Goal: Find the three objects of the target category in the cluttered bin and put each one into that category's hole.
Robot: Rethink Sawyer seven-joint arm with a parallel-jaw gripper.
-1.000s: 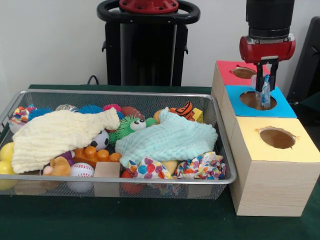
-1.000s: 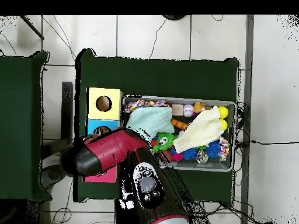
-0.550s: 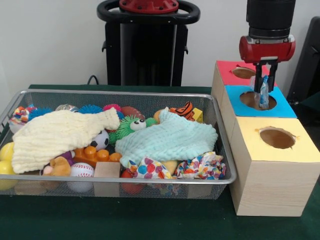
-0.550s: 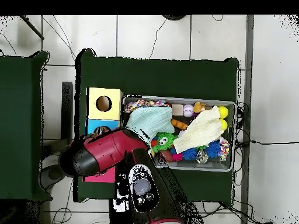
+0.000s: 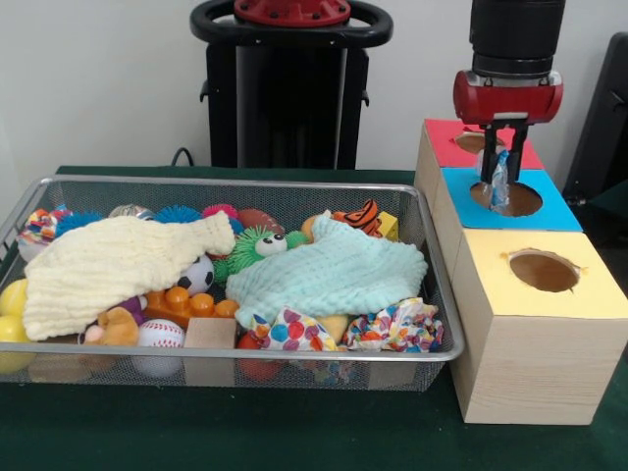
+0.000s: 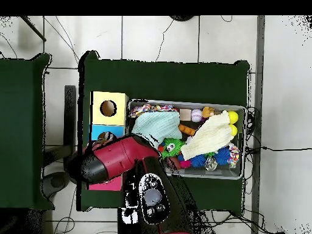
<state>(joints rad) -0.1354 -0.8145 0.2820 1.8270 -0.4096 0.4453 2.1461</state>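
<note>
The gripper [image 5: 501,165] hangs above the blue box's hole [image 5: 509,199], its fingers closed on a small clear-and-blue crinkly object [image 5: 499,181] dangling at the hole's left rim. The wire bin [image 5: 433,257] sits left on the counter [image 5: 294,429]. No writing is legible.

A green table cover [image 5: 294,432] lies well below the jaws and spreads far to their left in the front view. A white wall [image 5: 98,78] stands behind them. A black cord [image 5: 182,155] loops up well to their left, at about their height. A dark, blurred thing [image 5: 608,108] stands near their right. From overhead, where the jaws are hidden, a tiled floor [image 6: 280,91] strewn with thin cables [image 6: 274,148] surrounds the table, and a second green table [image 6: 21,122] sits across a strip of floor.
</note>
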